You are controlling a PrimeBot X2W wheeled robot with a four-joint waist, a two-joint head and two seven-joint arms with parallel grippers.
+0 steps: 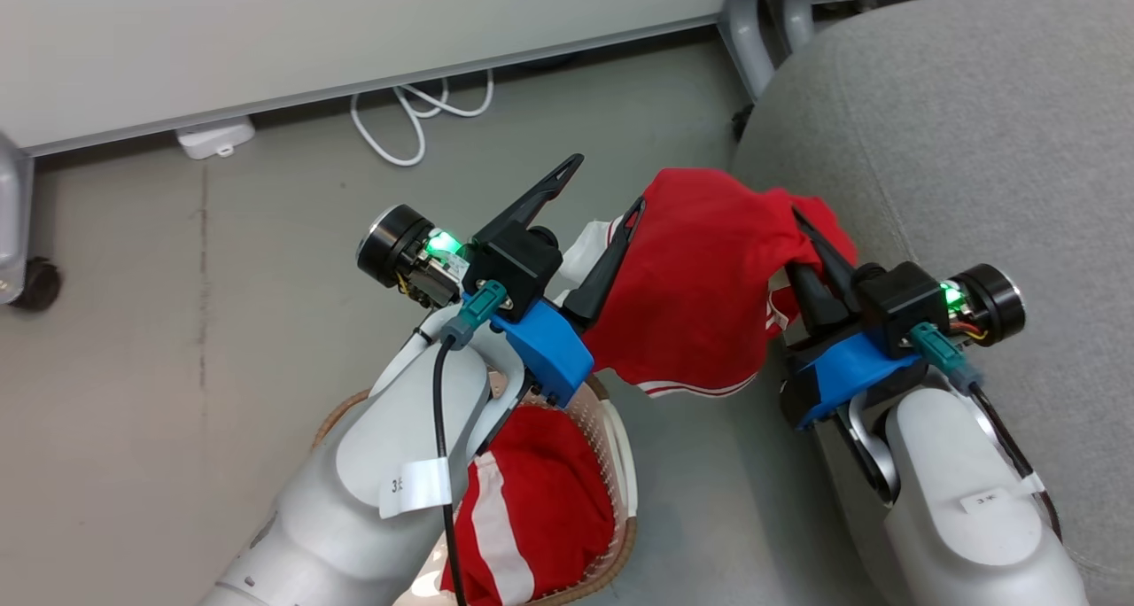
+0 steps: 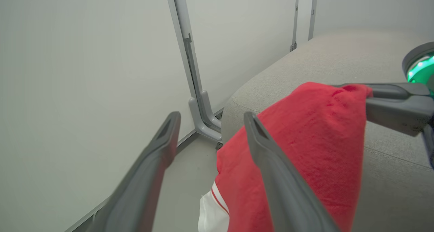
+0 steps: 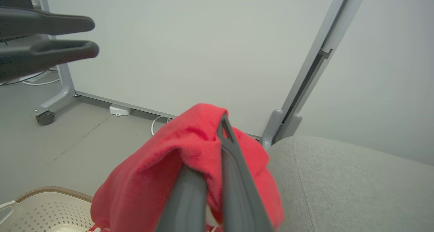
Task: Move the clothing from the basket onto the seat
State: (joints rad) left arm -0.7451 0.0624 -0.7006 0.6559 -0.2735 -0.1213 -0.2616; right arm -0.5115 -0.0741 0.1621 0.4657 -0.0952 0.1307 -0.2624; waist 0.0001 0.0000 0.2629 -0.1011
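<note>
The right gripper [image 1: 802, 221] has its two long dark fingers pressed together on a fold of a bright red soft-fabric sports garment with white stripes [image 1: 700, 269]. In the right wrist view the fabric drapes over one finger and hides its tip.

The garment hangs freely from this pinch point, above the grey floor [image 1: 221, 322] and against the rounded edge of the large grey fabric-upholstered seat cushion [image 1: 974, 145]. Whether the fabric touches the cushion cannot be determined. The white-striped hem is the lowest part.

The left gripper [image 1: 607, 182] is spread wide and holds nothing. In the left wrist view its fingers are well apart, with bare floor and the white wall panel [image 1: 266, 30] between them. One finger lies just beside the hanging garment; contact cannot be confirmed.

A second red garment with a broad white stripe [image 1: 549, 482] lies inside the cream-white perforated plastic basket with a brown woven-look rim [image 1: 341, 411]. The basket stands on the floor, below the left forearm and near the seat.

A coiled white cable [image 1: 399, 128] lies on the floor at the base of the panel.
</note>
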